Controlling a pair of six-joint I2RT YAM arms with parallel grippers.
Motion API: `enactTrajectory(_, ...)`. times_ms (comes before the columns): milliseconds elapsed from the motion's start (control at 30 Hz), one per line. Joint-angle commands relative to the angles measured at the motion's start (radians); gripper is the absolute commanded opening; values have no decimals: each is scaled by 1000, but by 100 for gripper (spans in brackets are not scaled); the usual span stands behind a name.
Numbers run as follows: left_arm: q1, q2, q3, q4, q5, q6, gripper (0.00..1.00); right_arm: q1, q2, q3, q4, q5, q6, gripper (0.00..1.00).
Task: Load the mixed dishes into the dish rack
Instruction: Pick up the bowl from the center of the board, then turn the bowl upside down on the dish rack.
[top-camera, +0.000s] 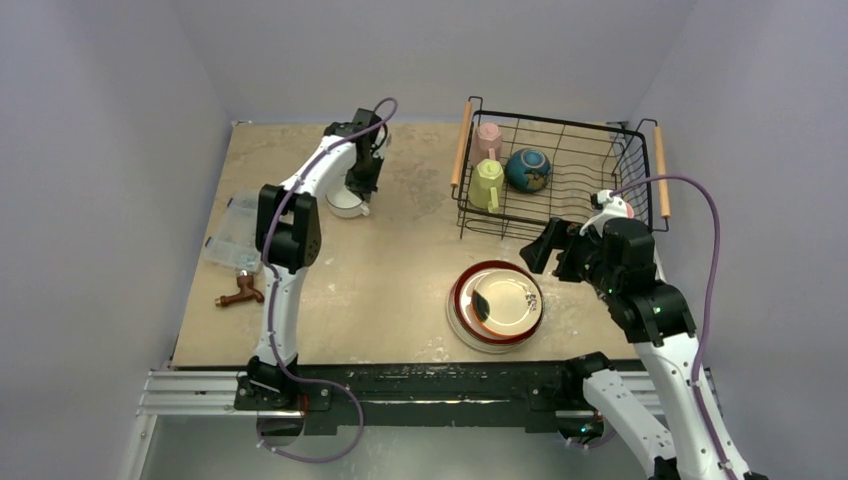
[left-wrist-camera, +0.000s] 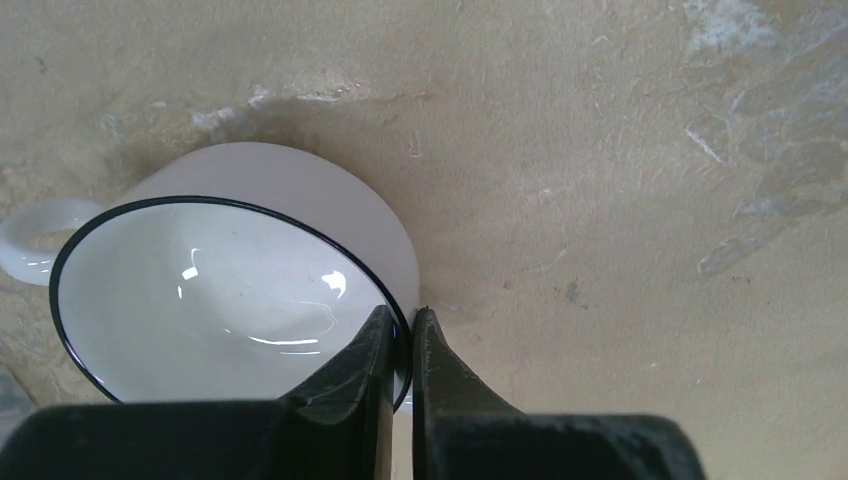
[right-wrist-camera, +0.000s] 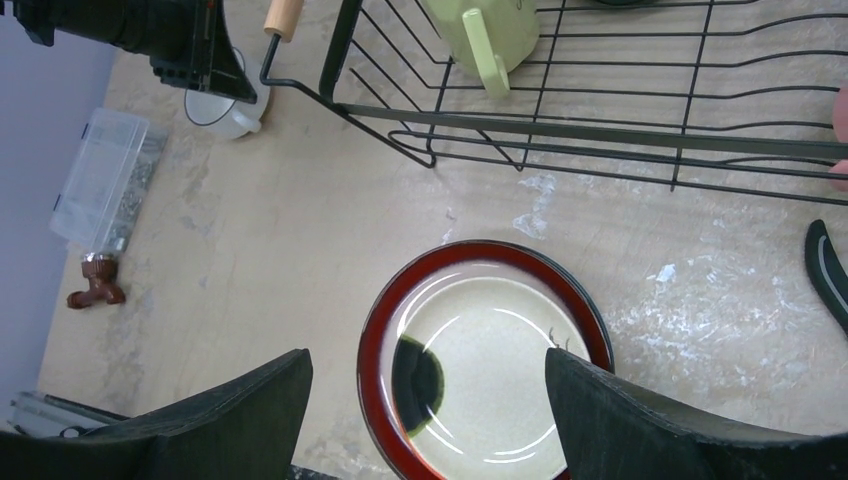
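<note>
Left gripper (left-wrist-camera: 402, 342) pinches the rim of the white mug (left-wrist-camera: 230, 290), hiding its near side. Right gripper (right-wrist-camera: 425, 368) gapes wide above the red-rimmed plate (right-wrist-camera: 500, 330), partly cut off.

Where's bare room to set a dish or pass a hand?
Bare table between white mug and plate stack; dish rack free right of teal bowl. Crowded: rack's left end with pink mug, yellow-green mug, and around the clear box.
</note>
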Motion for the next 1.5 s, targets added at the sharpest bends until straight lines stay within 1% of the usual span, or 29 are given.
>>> enactTrajectory(0,-20,-116,10,-20,29,-24,0,-1,-31,48,-58,-25,8,87)
enactTrajectory(100,-20,-310,-88,36,14,-71,0,-2,-44,56,-67,-32,11,88)
enactTrajectory(167,-20,-445,-183,104,7,-91,0,-2,-33,60,-66,-43,7,88)
enactTrajectory(333,-30,-735,-355,276,24,-121,0,-1,17,52,-42,-87,5,88)
enactTrajectory(400,-31,-860,-465,420,107,-133,0,0,28,32,3,-141,22,88)
enactTrajectory(467,-31,-974,-589,602,208,-157,0,1,21,-7,92,-238,64,88)
enactTrajectory(500,-31,-1019,-642,688,264,-170,0,2,13,-28,143,-274,92,88)
enactTrajectory(567,-31,-1083,-715,804,342,-195,0,7,3,-66,236,-324,154,89)
enactTrajectory(667,-30,-1137,-761,914,431,-255,0,38,9,-95,356,-361,223,89)
enactTrajectory(733,-31,-1167,-807,997,504,-296,0,85,36,-94,419,-350,264,90)
enactTrajectory(833,-31,-1225,-937,1215,565,-393,0,191,97,-92,520,-309,324,90)
enactTrajectory(900,-31,-1262,-1006,1297,595,-415,0,280,156,-105,614,-287,379,90)
enactTrajectory(933,-33,-1281,-1041,1352,609,-414,0,340,188,-113,693,-277,415,90)
enactTrajectory(1000,-39,-1314,-1112,1445,607,-423,0,411,248,-137,834,-261,507,89)
enactTrajectory(1033,-39,-1324,-1128,1471,607,-426,0,433,281,-149,909,-260,565,88)
enactTrajectory(1133,-52,-1318,-1143,1480,623,-398,0,476,383,-154,1089,-285,708,80)
enactTrajectory(1233,-56,-1271,-1145,1507,648,-409,0,490,442,-133,1180,-279,799,76)
enactTrajectory(1333,-57,-1239,-1151,1545,673,-420,0,491,483,-155,1327,-270,912,69)
enactTrajectory(1400,-57,-1233,-1149,1553,691,-419,0,492,517,-173,1426,-271,979,68)
enactTrajectory(1467,-56,-1228,-1148,1554,696,-420,0,493,554,-169,1459,-275,1024,68)
